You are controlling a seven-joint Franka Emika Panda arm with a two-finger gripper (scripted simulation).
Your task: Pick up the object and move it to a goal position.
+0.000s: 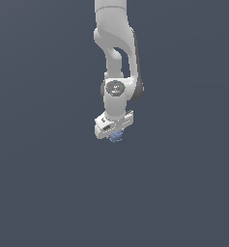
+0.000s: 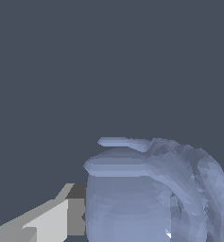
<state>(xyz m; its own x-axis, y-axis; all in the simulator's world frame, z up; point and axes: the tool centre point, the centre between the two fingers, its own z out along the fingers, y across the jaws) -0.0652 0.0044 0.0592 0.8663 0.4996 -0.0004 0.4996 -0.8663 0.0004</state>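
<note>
In the exterior view the white arm hangs down from above with my gripper at its lower end. The periwinkle-blue lumpy object pokes out just below the white hand, between the fingers. In the wrist view the object fills much of the picture, close to the camera, with one grey-white finger pressed against its side. The other finger is hidden behind the object. The gripper is shut on the object.
A plain dark blue-grey ground fills the rest of both views. No other objects or markers show.
</note>
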